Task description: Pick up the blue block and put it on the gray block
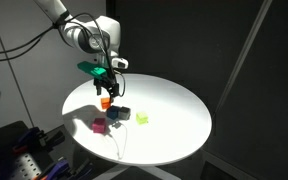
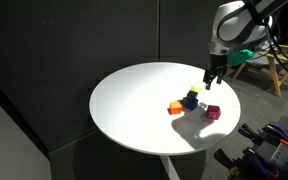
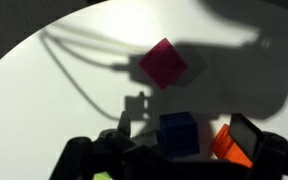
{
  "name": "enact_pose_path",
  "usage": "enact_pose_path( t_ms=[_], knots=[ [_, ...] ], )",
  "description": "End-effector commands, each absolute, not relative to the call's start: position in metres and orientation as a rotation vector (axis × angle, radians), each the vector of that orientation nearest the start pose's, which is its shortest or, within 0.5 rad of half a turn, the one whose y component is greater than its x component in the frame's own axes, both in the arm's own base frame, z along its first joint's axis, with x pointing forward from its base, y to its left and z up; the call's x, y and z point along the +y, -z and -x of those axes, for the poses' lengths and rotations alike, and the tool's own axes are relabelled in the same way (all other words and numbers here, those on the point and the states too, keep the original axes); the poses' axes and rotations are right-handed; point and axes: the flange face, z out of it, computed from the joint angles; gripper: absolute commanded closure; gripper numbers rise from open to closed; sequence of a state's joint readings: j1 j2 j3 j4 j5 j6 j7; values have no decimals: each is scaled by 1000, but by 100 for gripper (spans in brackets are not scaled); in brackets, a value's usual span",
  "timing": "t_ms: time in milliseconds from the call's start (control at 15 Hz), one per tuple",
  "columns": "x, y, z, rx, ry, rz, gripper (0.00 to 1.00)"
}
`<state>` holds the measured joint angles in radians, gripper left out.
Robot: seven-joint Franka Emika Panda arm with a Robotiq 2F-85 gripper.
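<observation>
Cubes, five countable: one blue block, one dark grey block, one orange-red cube, one magenta cube, one yellow-green block. Round white table: one.

A robotics lab is suggested: a round white table is enclosed by black fabric backdrops, clamps with purple handles are at the near left, and a wooden armchair is seen at the far right.
</observation>
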<state>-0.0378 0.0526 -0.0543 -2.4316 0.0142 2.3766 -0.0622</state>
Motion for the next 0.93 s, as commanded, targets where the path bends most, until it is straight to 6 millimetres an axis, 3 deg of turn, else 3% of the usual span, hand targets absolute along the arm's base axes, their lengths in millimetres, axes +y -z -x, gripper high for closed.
enact_pose_path(
  t_ms=[0,867],
  knots=[
    [-42,-264,-471,38,-152,3133,0],
    [-28,-201,-480,30,12,3147,0]
  ],
)
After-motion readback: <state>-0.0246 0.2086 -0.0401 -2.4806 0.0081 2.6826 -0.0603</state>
